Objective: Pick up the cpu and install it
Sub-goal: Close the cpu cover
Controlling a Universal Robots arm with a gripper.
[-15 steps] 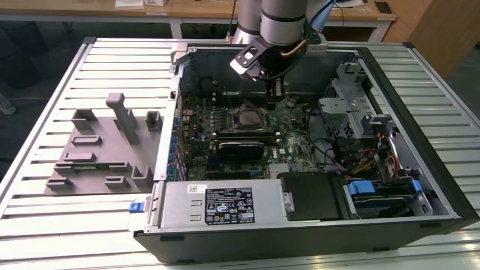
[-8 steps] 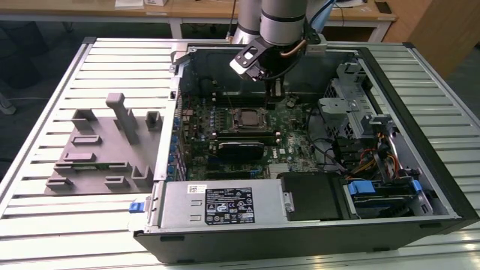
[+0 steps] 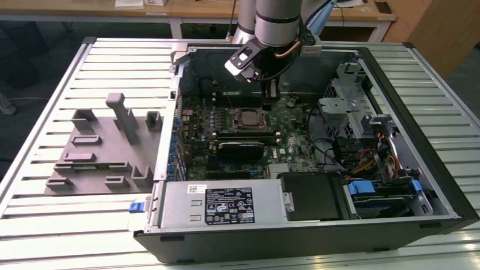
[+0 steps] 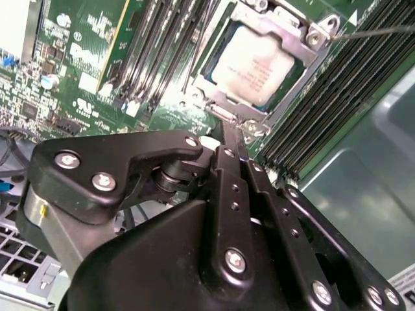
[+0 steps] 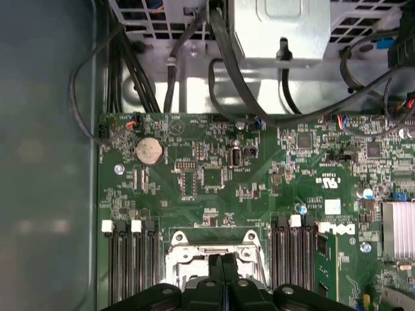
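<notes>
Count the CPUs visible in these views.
1: the cpu lies inside the metal socket frame on the motherboard, just beyond the end effector. Others may be hidden.

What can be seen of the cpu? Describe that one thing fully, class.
The cpu is a small, flat, square chip with a silvery-grey metal top, faint print on it and a thin dark green rim. It lies flat in the metal socket frame on the green board, between rows of dark memory slots. The frame borders it on all sides. The gripper, fingers shut, sits at the frame's edge and does not touch the chip.
</notes>
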